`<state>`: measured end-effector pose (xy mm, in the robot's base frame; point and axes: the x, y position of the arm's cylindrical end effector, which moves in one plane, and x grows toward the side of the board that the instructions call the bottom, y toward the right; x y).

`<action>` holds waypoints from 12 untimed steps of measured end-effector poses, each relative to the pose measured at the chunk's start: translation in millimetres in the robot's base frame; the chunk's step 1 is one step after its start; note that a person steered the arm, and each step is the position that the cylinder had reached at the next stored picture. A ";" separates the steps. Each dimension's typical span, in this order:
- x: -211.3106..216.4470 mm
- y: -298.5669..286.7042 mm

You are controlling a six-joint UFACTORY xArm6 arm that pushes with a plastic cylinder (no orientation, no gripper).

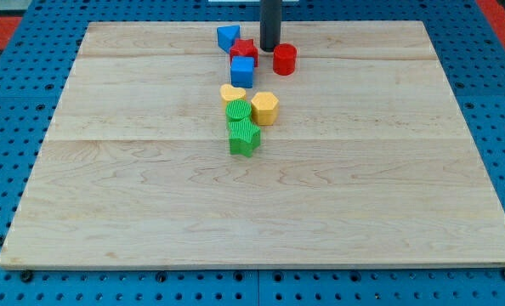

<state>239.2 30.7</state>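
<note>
My tip (269,48) comes down near the view's top, between a red star-like block (244,49) on its left and a red cylinder (285,59) on its right, close to both. A blue triangle (228,36) lies further left. Just below the red star sits a blue cube (242,71). Lower down are a yellow heart (232,92), a yellow hexagon (264,108), a green round block (238,110) and a green star (244,136), packed close together.
The blocks rest on a wooden board (261,212). A blue pegboard (6,110) surrounds the board on all sides.
</note>
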 end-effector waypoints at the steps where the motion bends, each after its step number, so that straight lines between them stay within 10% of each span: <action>1: -7.9 8.5; 12: 32.6 37.9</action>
<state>271.9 68.6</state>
